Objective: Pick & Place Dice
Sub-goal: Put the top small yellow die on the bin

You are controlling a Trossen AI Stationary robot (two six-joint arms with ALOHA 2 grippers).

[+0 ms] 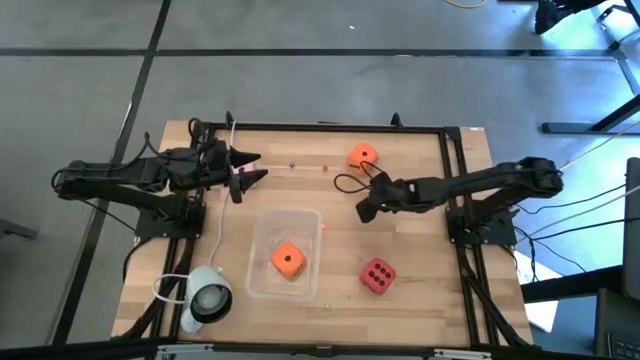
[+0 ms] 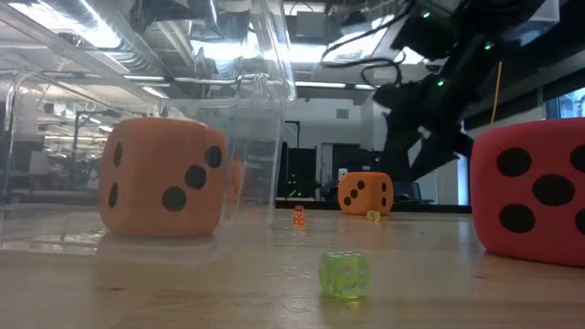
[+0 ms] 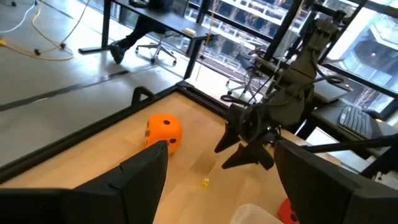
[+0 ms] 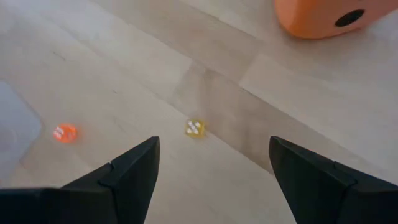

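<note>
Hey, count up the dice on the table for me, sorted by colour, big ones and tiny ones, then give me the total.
Big orange dice: 2, one in the clear tub, one near the far edge
Big red dice: 1
Tiny green dice: 1
Tiny yellow dice: 1
Tiny orange dice: 1
Tiny blue dice: 1
Tiny red dice: 1
Total: 8 dice visible

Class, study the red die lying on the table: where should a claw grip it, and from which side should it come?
Grip the red die across two opposite flat faces, coming straight down from above. It sits flat and alone on the table, beside the clear bin, with every side free.
</note>
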